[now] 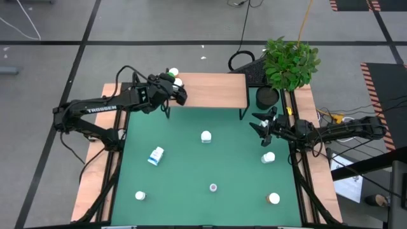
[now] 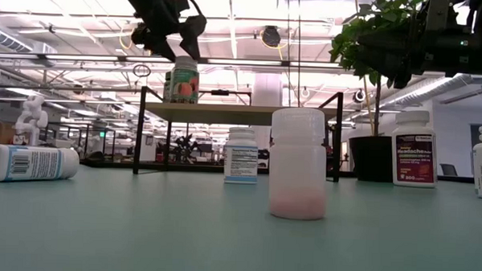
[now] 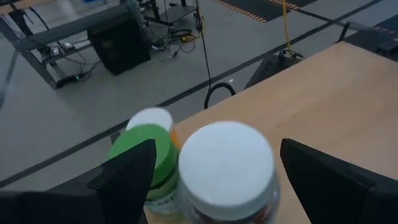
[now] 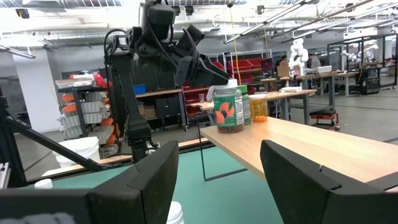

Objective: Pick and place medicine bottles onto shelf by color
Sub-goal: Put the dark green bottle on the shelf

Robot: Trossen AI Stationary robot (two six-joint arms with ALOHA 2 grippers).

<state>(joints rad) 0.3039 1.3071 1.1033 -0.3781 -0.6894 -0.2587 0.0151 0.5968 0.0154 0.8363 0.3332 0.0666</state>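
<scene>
Light wood tops the shelf, which stands at the twelve o'clock edge of the green mat in the high view. Three medicine bottles cluster at the shelf's ten o'clock corner: a white-capped bottle, a green-capped bottle touching it, and an orange bottle just behind. The left gripper hangs directly above the white-capped bottle, its fingers spread wide to either side of the cap, not touching it and holding nothing. In the low view that bottle stands upright on the shelf with the gripper just above it.

Over the mat's three o'clock side waits the right gripper, fingers wide apart and empty. Loose bottles stand about the mat: one near the centre, a blue-labelled one lying on its side toward nine o'clock, one just beside the right arm, one at six o'clock, and two near the seven and five o'clock corners. A potted plant sits at one o'clock.
</scene>
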